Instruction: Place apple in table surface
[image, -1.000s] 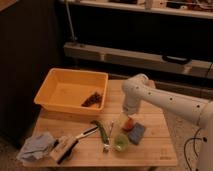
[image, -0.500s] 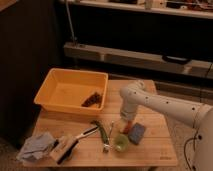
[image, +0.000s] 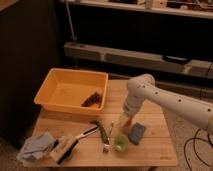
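The apple (image: 128, 122) shows as a small red-orange patch just above the table surface (image: 155, 150), next to the blue sponge (image: 136, 132). My gripper (image: 125, 119) hangs down from the white arm (image: 142, 92) and is right at the apple, partly covering it. I cannot tell whether the apple rests on the planks or hangs just above them. The green round object (image: 121, 142) lies just in front of the apple.
A yellow tub (image: 60, 97) with something dark in it stands at the back left. A long green vegetable (image: 101, 131), a metal utensil (image: 108, 139), a brush (image: 65, 148) and a grey-blue cloth (image: 34, 147) lie along the front. Dark shelving stands behind.
The arm's elbow has shifted slightly left and the gripper has stayed at about the same height, with the apple still at its tip.
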